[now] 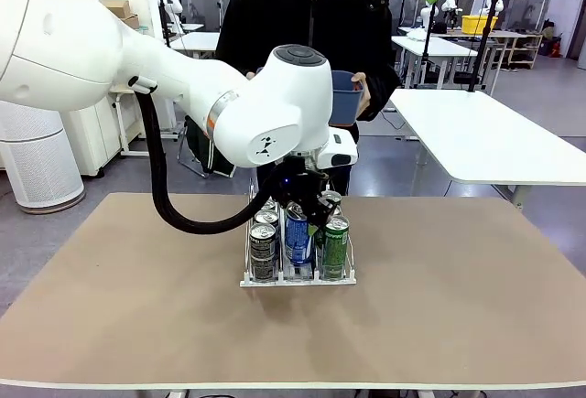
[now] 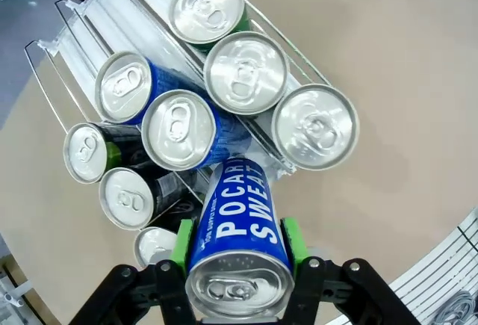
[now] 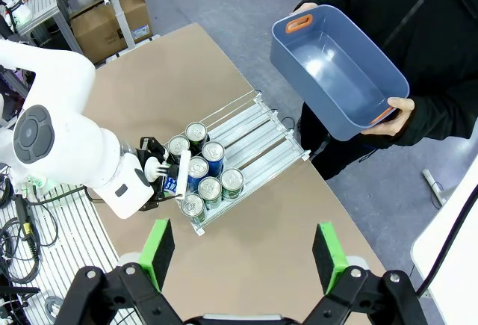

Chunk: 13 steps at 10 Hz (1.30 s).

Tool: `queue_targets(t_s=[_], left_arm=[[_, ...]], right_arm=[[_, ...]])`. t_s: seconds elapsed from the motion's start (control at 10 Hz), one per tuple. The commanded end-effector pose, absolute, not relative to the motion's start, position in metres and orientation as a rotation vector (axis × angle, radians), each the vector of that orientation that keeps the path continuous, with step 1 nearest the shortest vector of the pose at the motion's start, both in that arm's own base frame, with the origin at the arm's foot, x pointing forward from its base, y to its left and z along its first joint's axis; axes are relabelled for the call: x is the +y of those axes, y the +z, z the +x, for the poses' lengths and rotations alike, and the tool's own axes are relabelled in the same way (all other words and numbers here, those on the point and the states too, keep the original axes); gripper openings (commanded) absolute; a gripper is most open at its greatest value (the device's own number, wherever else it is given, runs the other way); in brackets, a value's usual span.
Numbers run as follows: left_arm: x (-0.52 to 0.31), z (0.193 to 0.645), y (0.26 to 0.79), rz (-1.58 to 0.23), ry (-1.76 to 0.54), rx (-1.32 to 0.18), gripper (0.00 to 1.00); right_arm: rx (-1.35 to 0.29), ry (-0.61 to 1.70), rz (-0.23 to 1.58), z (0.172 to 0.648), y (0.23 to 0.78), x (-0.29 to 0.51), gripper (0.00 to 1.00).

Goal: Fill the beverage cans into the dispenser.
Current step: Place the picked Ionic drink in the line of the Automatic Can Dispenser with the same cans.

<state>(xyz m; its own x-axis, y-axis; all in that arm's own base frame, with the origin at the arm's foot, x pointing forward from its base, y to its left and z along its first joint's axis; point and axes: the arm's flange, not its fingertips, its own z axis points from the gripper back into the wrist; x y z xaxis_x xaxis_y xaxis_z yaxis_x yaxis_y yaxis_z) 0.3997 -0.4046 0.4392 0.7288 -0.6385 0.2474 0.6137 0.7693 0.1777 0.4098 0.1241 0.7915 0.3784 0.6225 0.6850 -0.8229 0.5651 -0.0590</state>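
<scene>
- Eight cans [image 2: 179,129] already stand in the rack [image 2: 112,11], crowded at its front end, the one nearer the robot's edge of the counter [image 1: 458,306]; a ninth, a blue can [image 2: 239,246], is clamped between the green pads of the left tool [image 2: 237,254].
- That blue can hangs tilted, its base at the open front spot of the middle lane. Lowered here, I'd say it would settle into that spot.
- Free lane space looks to lie also at the rack's far end, toward the person, but the can probably has to go in at the front.
- Thin wire dividers could catch its base if it comes down off-centre.
- Right tool [image 3: 243,254] hovers high above the counter, jaws apart, holding nothing; the person holds an empty blue bin [image 3: 336,71] past the far edge.
</scene>
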Motion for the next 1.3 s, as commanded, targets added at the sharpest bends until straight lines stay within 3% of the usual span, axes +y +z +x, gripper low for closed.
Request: queue_targets(t_s=[0.0, 0.7, 0.9, 1.0, 1.2], left_arm=[[-0.403, 0.413, 0.430, 0.104, -0.667, -0.369, 0.57], [-0.412, 0.417, 0.389, 0.033, -0.689, -0.298, 0.57], [-0.410, 0.414, 0.390, -0.014, -0.757, -0.195, 0.57], [-0.409, 0.416, 0.390, 0.045, -0.697, -0.269, 0.57], [-0.409, 0.416, 0.390, 0.045, -0.697, -0.269, 0.57]], right_arm=[[-0.728, 0.938, 0.325, 0.410, 0.791, 0.124, 0.99], [-0.728, 0.938, 0.325, 0.410, 0.791, 0.124, 0.99], [-0.728, 0.938, 0.325, 0.410, 0.791, 0.124, 0.99], [-0.728, 0.938, 0.325, 0.410, 0.791, 0.124, 0.99], [-0.728, 0.938, 0.325, 0.410, 0.791, 0.124, 0.99]])
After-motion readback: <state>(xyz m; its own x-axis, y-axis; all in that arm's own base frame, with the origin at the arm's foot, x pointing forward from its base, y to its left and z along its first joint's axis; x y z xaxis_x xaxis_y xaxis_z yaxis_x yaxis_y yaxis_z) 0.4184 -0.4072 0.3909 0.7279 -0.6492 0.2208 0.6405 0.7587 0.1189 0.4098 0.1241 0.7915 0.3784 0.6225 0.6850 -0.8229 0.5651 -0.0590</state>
